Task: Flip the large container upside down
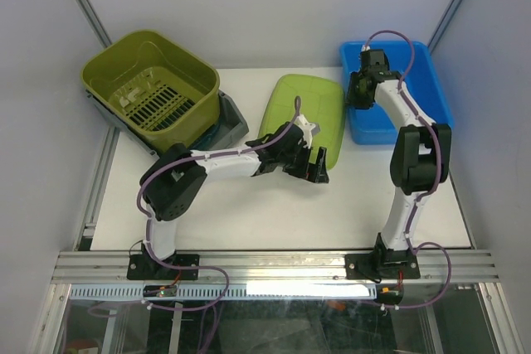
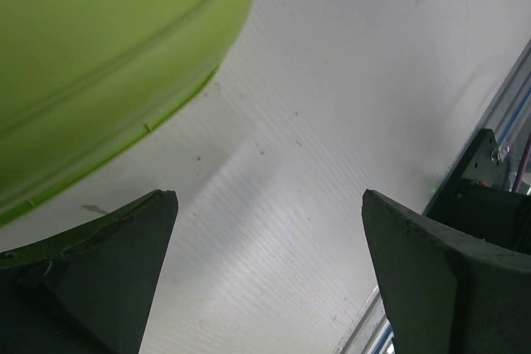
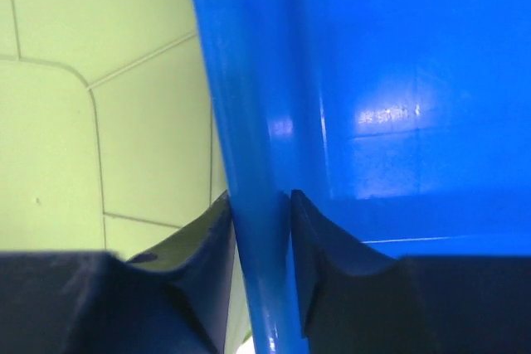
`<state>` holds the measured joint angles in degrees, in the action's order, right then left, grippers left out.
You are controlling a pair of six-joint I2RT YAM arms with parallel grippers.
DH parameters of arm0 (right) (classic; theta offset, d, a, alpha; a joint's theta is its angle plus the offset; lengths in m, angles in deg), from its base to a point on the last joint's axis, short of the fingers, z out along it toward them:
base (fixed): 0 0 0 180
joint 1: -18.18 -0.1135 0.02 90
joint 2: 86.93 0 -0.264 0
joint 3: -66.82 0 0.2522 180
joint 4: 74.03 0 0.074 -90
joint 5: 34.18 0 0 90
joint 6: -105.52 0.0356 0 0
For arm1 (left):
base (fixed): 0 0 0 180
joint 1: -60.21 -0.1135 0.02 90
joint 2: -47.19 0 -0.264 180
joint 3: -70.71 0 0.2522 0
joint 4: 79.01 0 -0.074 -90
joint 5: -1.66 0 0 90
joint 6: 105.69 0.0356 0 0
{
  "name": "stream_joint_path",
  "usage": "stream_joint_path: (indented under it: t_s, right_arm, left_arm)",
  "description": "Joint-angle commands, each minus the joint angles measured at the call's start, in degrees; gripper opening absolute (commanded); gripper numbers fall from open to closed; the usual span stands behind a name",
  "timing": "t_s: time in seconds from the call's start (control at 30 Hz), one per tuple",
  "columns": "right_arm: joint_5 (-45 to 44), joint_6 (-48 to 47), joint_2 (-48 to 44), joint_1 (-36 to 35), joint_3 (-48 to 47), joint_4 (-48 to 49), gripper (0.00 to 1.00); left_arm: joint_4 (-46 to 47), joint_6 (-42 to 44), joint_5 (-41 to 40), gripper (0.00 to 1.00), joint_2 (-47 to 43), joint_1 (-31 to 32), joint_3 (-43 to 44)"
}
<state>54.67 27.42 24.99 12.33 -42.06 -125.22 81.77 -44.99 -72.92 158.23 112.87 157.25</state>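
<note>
The right pincer [image 3: 260, 205] is clamped on the left wall of the blue container [image 1: 431, 80], one of its fingers [image 3: 207, 271] outside and the other inside, with the plastic pinched flat between them. From that hold I take the blue one to be the container meant. It stands upright at the far right of the counter [image 1: 249, 213], mouth up, so the turn is not yet made.

To do it well, I would lift that wall up and roll it over towards the right, letting the far bottom edge act as the hinge; the grip is thin and near the rim, so a slow wrist turn seems wise, or the wall may slip out or the tub may skid. The arm itself reaches over the tub and will need to get out of its way as it tips.

The left pincer [image 1: 315, 167] hangs over bare counter with its jaws wide apart and nothing in them, just beside the near edge of the upturned green container [image 1: 311, 113]; it could steady the tub's near side, though it is well apart from it now.

The blue container looks empty where the arm does not hide it. At the far left, the green basket [image 1: 153, 80] with a slotted floor sits tilted on a grey base [image 1: 232, 122]; it too appears to hold nothing.
</note>
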Motion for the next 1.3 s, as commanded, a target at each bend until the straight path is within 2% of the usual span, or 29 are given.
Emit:
stream_joint_path:
  t_s: [0.0, 0.07, 0.27, 0.47, 0.6, 0.73, 0.93, 1.07, 1.27]
  right_arm:
    - [5.6, -0.35, -1.53, 0.2, -2.39, -0.02, 0.22]
    - [5.81, 0.55, -3.32, 0.18, -2.23, -0.56, 0.0]
    - [9.33, 2.38, -12.6, 0.26, -0.48, -0.76, 0.0]
    - [23.98, 4.55, -16.82, 0.86, 1.36, -0.07, 0.0]
    - [33.72, 8.93, -17.88, 1.37, 4.82, 4.78, 0.0]
    - [42.21, 14.15, -19.26, 1.44, 8.3, 11.9, 0.0]
    - [49.19, 23.78, -22.4, 2.18, 13.65, 22.06, 0.0]
    - [50.76, 30.96, -24.7, 3.21, 15.93, 28.8, 0.0]
    - [51.96, 42.17, -28.7, 7.65, 19.76, 38.91, 0.0]
  left_arm:
    - [5.45, 0.21, 2.03, 0.99, 1.29, -1.92, 3.57]
    - [5.43, 0.71, 1.58, 0.99, 2.24, -1.97, 5.08]
    - [5.43, 0.87, 1.83, 0.99, 6.31, -2.32, 9.88]
    - [6.38, 0.57, 1.73, 0.99, 5.05, -2.57, 9.13]
    - [7.34, -0.02, 1.09, 0.99, 2.9, -2.74, 6.77]
    - [6.82, 0.18, 0.31, 0.99, -1.54, -2.92, 4.28]
    - [2.2, 0.34, -0.68, 0.99, -12.43, -2.91, -0.76]
    - [-0.75, 0.69, -2.9, 0.99, -19.68, -2.91, -3.79]
    - [-4.52, 1.68, -5.26, 0.99, -25.96, -2.91, -4.69]
